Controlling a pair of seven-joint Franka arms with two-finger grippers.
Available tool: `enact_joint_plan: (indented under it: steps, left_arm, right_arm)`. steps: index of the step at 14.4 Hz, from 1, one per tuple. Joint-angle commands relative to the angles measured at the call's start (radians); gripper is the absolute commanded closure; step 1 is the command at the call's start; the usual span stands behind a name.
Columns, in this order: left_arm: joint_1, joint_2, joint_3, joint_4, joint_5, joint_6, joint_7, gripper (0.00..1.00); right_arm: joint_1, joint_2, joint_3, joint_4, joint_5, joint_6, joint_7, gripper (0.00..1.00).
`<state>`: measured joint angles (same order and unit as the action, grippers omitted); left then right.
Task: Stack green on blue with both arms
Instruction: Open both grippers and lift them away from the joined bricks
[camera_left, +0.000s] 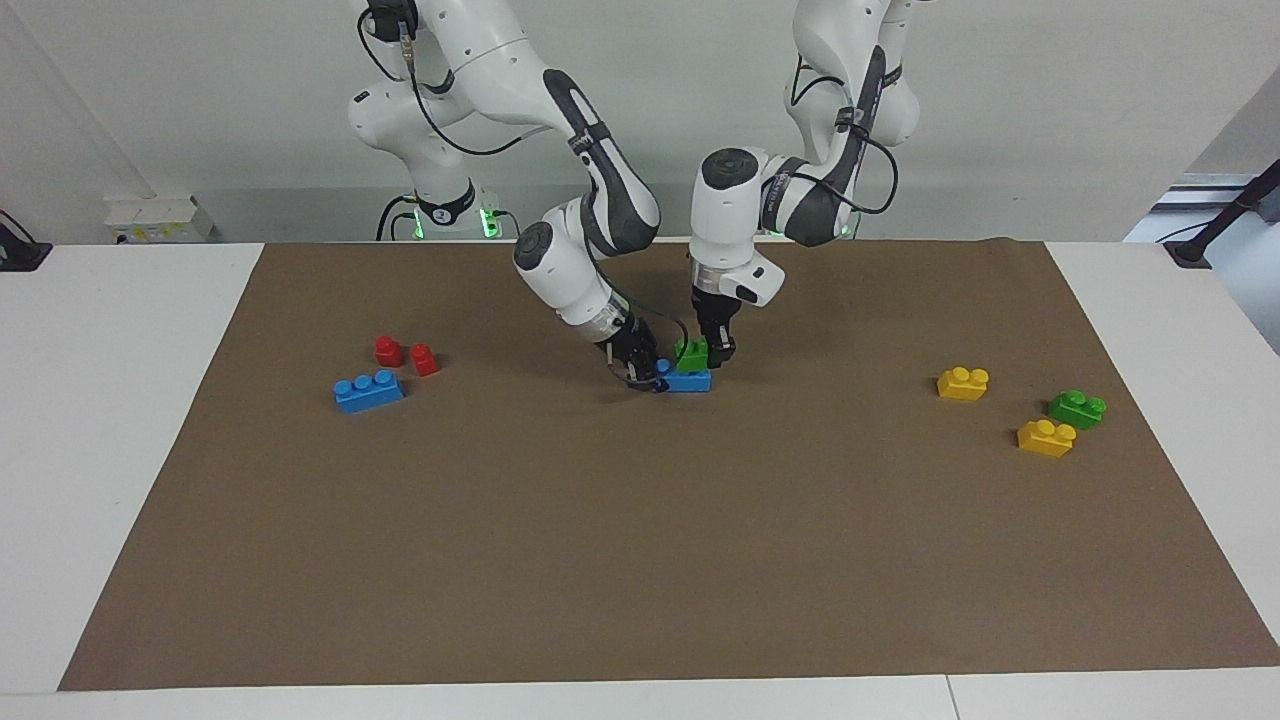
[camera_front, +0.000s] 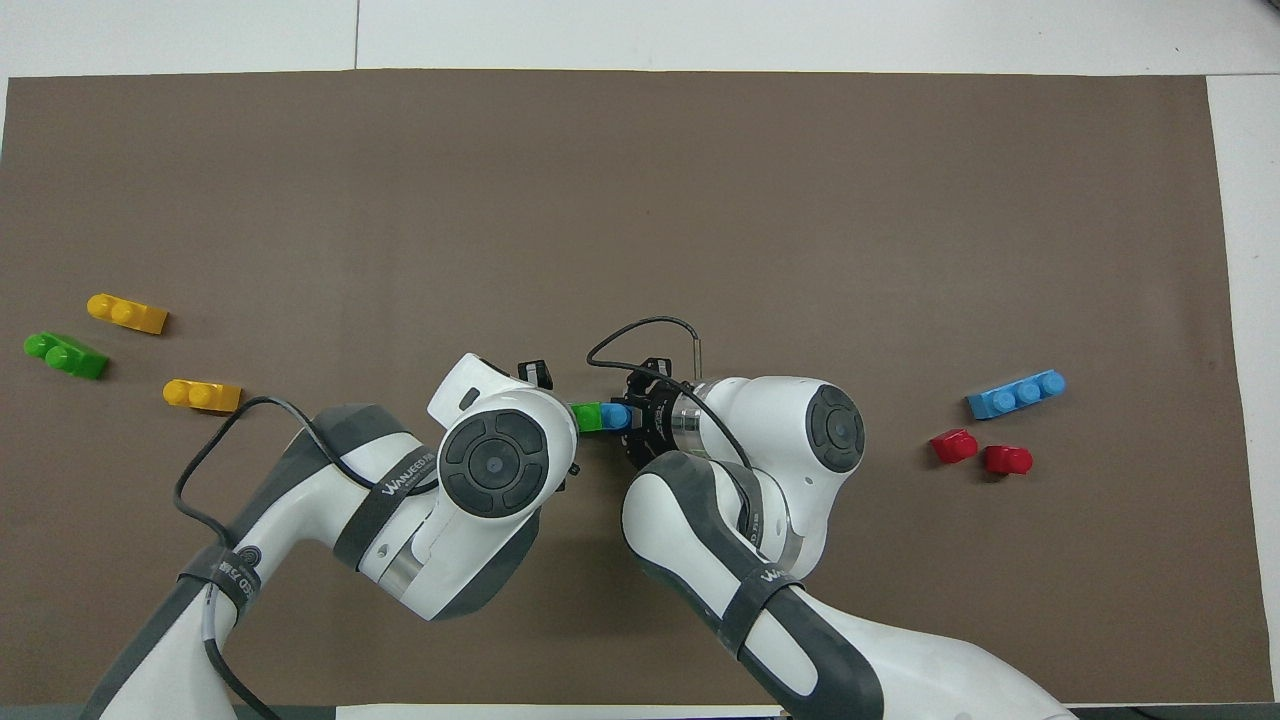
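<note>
Now | left claw (camera_left: 712, 357) pressing green brick (camera_left: 691, 352) | onto blue brick (camera_left: 689, 380)

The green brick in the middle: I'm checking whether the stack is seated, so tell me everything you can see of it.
The green brick is small, bright, glossy plastic with round studs on top. It sits upright on the blue brick, over the end toward the left arm, leaving a blue stud bare at the other end. The left tool is shut on it from above; the right tool holds the blue brick. Whether it is fully pressed down cannot be told.
</note>
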<state>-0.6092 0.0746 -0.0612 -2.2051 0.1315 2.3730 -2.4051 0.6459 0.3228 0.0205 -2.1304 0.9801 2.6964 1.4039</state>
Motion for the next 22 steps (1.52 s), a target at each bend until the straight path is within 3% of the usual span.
enact_joint_plan:
  steps: [1,8,9,10,11,12,13,16,19,22]
  left_arm:
    - [0.002,-0.006,0.006,-0.038,0.028,0.052,-0.02,1.0]
    - [0.0,0.045,0.006,-0.025,0.095,0.064,-0.014,1.0]
    - [0.002,0.043,0.006,-0.012,0.103,0.057,0.012,0.39]
    - [0.015,0.033,0.006,-0.005,0.103,0.048,0.036,0.0]
    - [0.046,0.027,0.004,-0.001,0.103,0.04,0.07,0.0]
    - [0.063,0.016,0.003,0.016,0.103,0.023,0.107,0.0]
    - [0.083,0.014,0.003,0.033,0.103,-0.003,0.138,0.0]
    - [0.156,0.001,0.001,0.079,0.103,-0.055,0.219,0.0]
    - [0.236,-0.009,0.001,0.116,0.103,-0.089,0.283,0.0]
    - [0.292,-0.015,0.001,0.157,0.099,-0.15,0.443,0.0]
  right_arm:
    - [-0.003,0.007,0.001,-0.023,0.026,0.03,-0.025,1.0]
    - [-0.009,0.007,0.001,-0.023,0.026,0.026,-0.023,1.0]
    - [-0.009,0.007,0.001,-0.023,0.026,0.025,-0.022,1.0]
    - [-0.011,0.007,0.001,-0.023,0.026,0.02,-0.023,1.0]
    - [-0.011,0.007,0.001,-0.023,0.026,0.02,-0.022,0.55]
    - [-0.011,0.007,0.001,-0.023,0.026,0.017,-0.019,0.2]
    - [-0.011,0.007,0.001,-0.022,0.026,0.016,-0.019,0.02]
    - [-0.049,0.005,0.001,-0.016,0.025,-0.013,-0.02,0.0]
    - [-0.168,-0.02,-0.005,0.004,-0.02,-0.156,-0.025,0.0]
    - [-0.317,-0.06,-0.005,0.059,-0.244,-0.346,-0.039,0.0]
